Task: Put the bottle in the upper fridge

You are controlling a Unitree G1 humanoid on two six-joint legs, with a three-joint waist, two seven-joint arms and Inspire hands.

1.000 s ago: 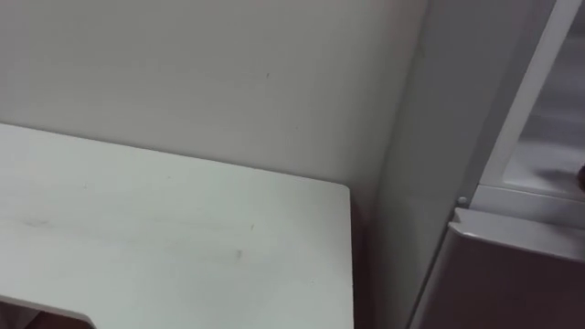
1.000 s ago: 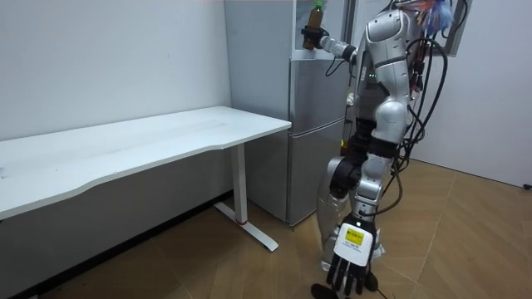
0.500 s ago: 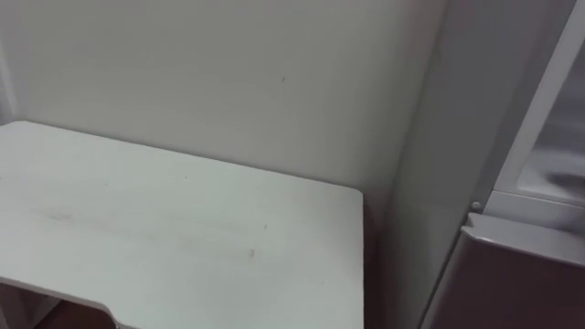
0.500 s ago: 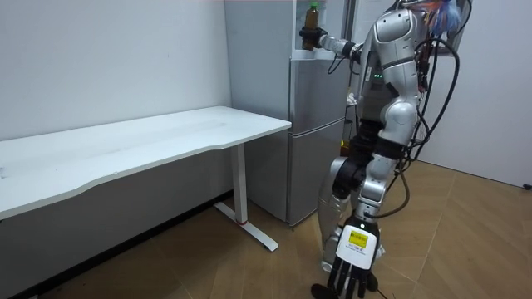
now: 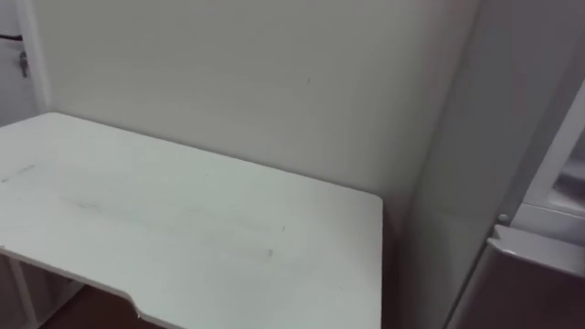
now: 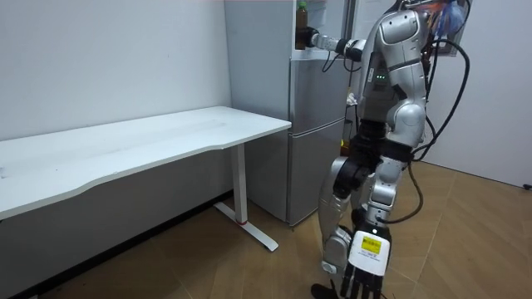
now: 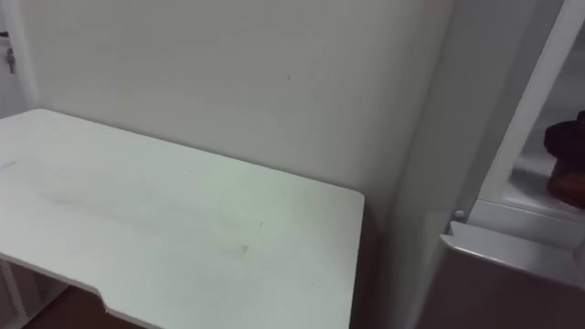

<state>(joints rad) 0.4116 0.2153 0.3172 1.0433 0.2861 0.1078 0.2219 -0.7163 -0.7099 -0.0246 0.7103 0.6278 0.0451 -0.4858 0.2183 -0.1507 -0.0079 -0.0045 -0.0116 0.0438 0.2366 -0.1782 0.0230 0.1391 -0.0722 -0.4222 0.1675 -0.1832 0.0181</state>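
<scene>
I stand in front of a grey fridge [image 6: 312, 124] next to a white table. My right arm reaches into the open upper compartment [image 7: 559, 87]. My right hand [image 6: 307, 38] is shut on a brownish bottle [image 6: 302, 10], which stands upright above the fist, inside the compartment's mouth. In the right eye view my right hand [image 7: 570, 139] appears as a dark shape at the right edge, over the shelf. My left hand [image 6: 366, 264] hangs low beside my legs with its fingers straight and nothing in it.
The white table [image 5: 183, 228] runs along the wall to my left, its corner close to the fridge's grey side wall [image 7: 430, 137]. The shut lower fridge door [image 7: 512, 265] sits under the open compartment. Wooden floor lies behind me.
My right hand has carried the bottle a little further into the upper compartment, towards the room view's left. My head camera has swung left, so more of the table is in view.
</scene>
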